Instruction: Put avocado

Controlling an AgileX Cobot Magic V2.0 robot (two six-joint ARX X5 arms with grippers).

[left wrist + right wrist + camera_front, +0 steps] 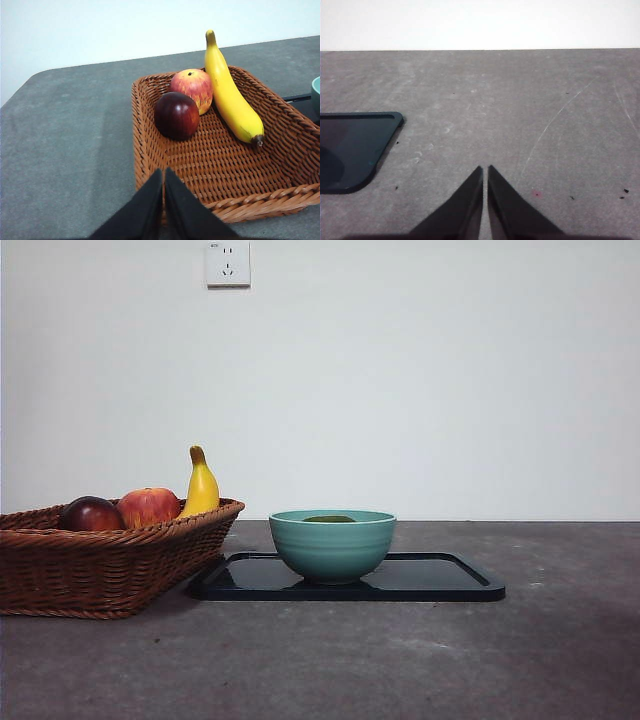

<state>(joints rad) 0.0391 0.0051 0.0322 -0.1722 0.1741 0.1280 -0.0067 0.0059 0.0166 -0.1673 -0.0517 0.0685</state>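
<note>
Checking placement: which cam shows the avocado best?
Front view: the avocado shows only as a dark green sliver above the bowl rim. Left wrist view catches just the bowl's edge, right wrist view only the tray corner; neither shows the avocado.

There are no words, names or numbers to read in any of the pictures. The white wall socket (228,263), high on the wall above the basket (100,565), has a tiny dark mark at its top corner (too small to read). The basket, the fruit in it, the bowl (332,545) beside it and the black tray (440,580) under the bowl are all plain.
</note>
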